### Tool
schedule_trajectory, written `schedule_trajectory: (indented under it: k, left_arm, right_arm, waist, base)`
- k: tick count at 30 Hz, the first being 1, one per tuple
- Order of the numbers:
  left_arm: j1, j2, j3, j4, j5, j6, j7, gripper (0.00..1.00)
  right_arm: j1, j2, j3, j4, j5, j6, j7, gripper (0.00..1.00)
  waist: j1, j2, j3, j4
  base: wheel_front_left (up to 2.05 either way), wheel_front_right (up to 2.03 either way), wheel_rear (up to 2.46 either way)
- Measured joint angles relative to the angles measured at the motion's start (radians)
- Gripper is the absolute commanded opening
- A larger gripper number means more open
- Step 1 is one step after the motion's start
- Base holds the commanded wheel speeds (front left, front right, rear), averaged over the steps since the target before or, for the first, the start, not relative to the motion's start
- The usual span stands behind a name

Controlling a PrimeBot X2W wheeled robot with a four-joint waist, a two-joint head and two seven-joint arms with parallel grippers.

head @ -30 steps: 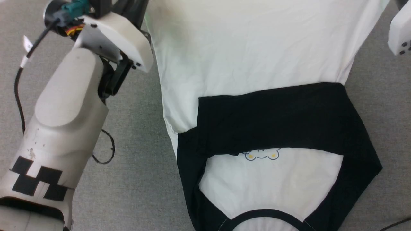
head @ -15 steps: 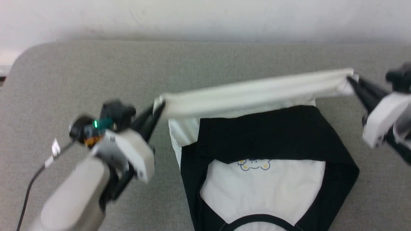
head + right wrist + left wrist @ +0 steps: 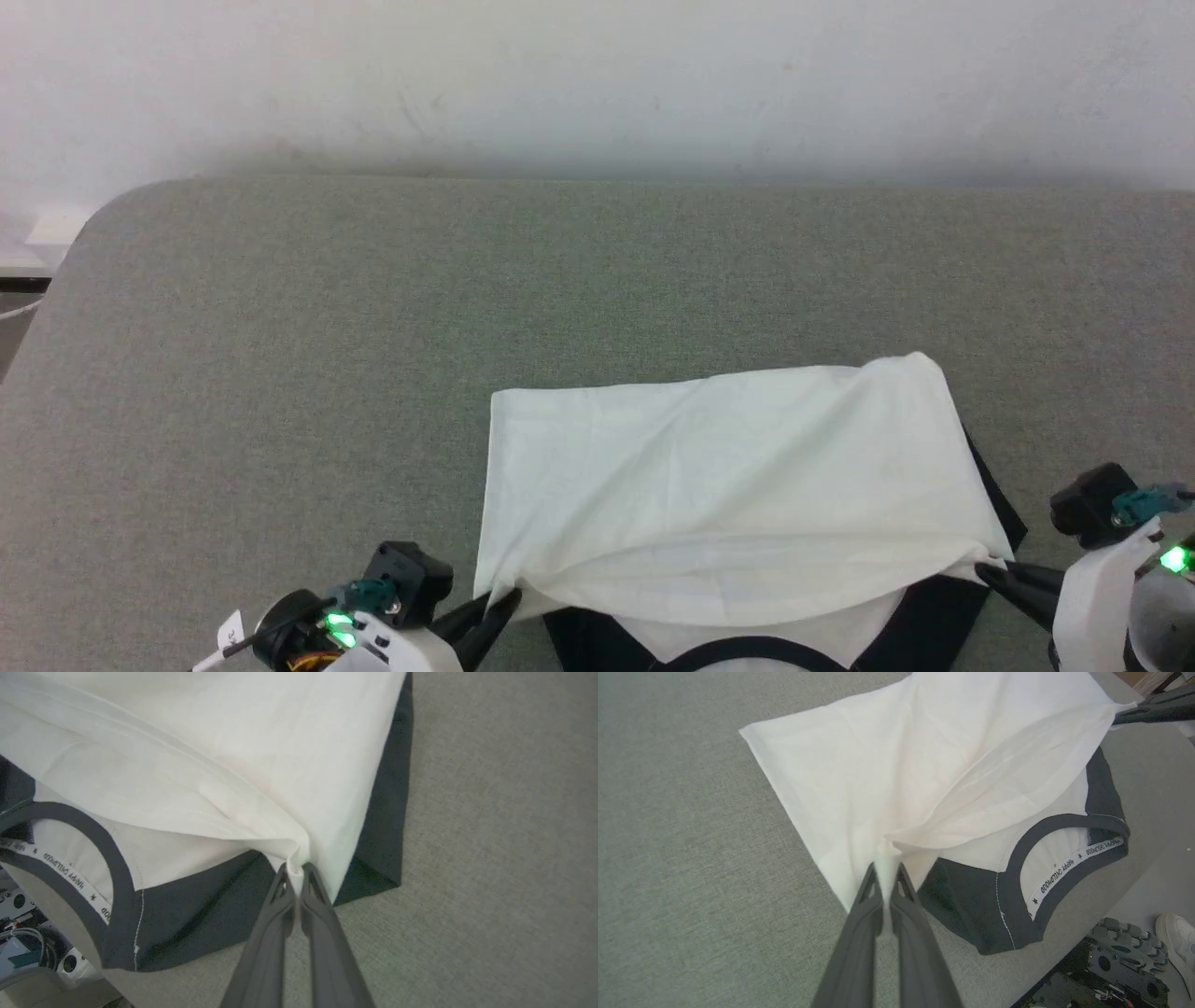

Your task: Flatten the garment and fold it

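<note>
Grey tabletop [image 3: 280, 373]: left claw [image 3: 887, 877] and right claw [image 3: 295, 875] pinch garment [image 3: 728, 467] hem corners; uneven release could skew the fold

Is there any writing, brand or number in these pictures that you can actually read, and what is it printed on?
"HAPPY CHILDHOOD", repeated with small stars between: on the white tape inside the dark collar of the shirt.
Small white tag at the head view's bottom left: it bears a mark, too small to read.
No other text can be read.
</note>
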Motion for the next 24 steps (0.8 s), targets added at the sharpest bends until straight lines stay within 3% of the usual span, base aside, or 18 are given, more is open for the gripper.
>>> schedule_trajectory:
  k: [4, 14, 20, 21, 22, 24]
  left_arm:
    - [0.007, 0.001, -0.021, 0.015, -0.004, -0.005, 0.009, 0.0]
    - [0.006, -0.015, -0.08, 0.113, 0.018, -0.057, 0.001, 0.0]
    - [0.0, -0.04, -0.114, 0.168, 0.034, -0.094, -0.029, 0.0]
    - [-0.002, -0.044, -0.119, 0.181, 0.038, -0.1, -0.035, 0.54]
    - [-0.005, -0.049, -0.122, 0.193, 0.044, -0.1, -0.045, 1.0]
    - [-0.009, -0.058, -0.124, 0.215, 0.055, -0.1, -0.069, 1.0]
  right_arm:
    - [0.059, -0.02, -0.032, -0.039, 0.0, 0.0, 0.074, 0.0]
    - [0.149, 0.015, -0.094, -0.06, -0.003, 0.0, 0.181, 0.0]
    - [0.156, 0.047, -0.121, -0.054, -0.058, 0.0, 0.179, 0.0]
    - [0.156, 0.056, -0.125, -0.048, -0.068, 0.0, 0.177, 0.0]
    - [0.156, 0.063, -0.127, -0.043, -0.083, 0.0, 0.169, 0.98]
    - [0.156, 0.077, -0.13, -0.031, -0.105, 0.0, 0.159, 1.0]
  waist:
    - [0.0001, 0.0, -0.002, 0.002]
    - [0.0002, 0.0, 0.015, 0.01]
    - [0.0003, 0.0, 0.03, 0.011]
    - [0.0003, 0.0, 0.031, 0.01]
    - [0.0003, 0.0, 0.03, 0.01]
    - [0.0003, 0.0, 0.024, 0.01]
  base:
    - [0.0, 0.0, 0.0]
    - [0.0, 0.0, 0.0]
    - [0.0, 0.0, 0.0]
    - [0.0, 0.0, 0.0]
    - [0.0, 0.0, 0.0]
    - [0.0, 0.0, 0.0]
